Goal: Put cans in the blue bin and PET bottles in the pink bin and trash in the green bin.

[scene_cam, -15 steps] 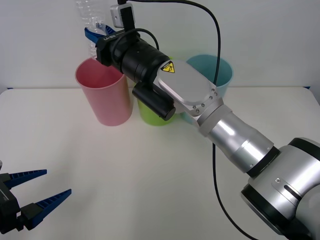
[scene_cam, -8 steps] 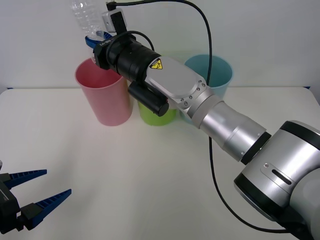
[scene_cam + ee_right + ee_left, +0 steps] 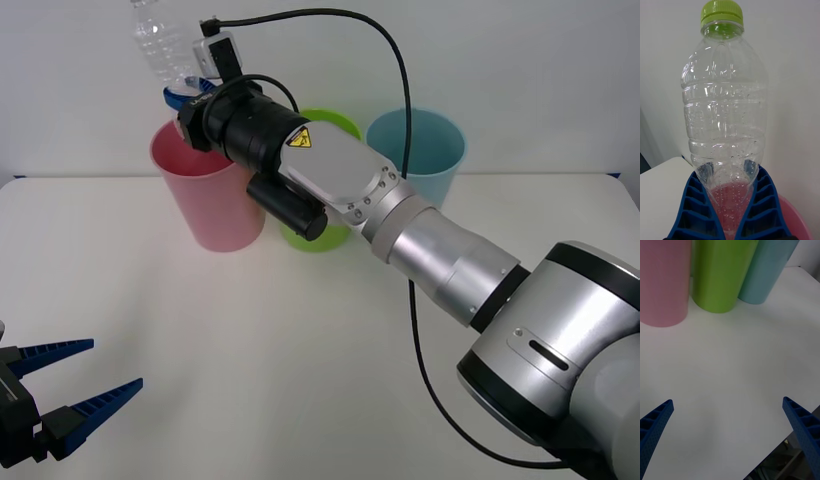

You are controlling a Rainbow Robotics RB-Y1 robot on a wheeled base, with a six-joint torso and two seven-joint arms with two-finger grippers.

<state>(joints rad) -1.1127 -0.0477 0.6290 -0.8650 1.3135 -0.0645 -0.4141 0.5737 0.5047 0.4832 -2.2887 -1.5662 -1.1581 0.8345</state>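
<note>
The right gripper point(image 3: 183, 92) clamps a clear PET bottle point(image 3: 724, 105), yellow-green cap upward, above the pink bin point(image 3: 205, 195) at the table's point(image 3: 300, 340) far edge. The left gripper point(image 3: 80, 385), fingers apart, hovers near the front-left corner.

No words, brands or numbers can be read. The one sign is a yellow triangular warning sticker point(image 3: 298, 139) with a black symbol, on the right arm point(image 3: 330, 180), at about three o'clock from the pink bin point(image 3: 205, 205) rim.
</note>
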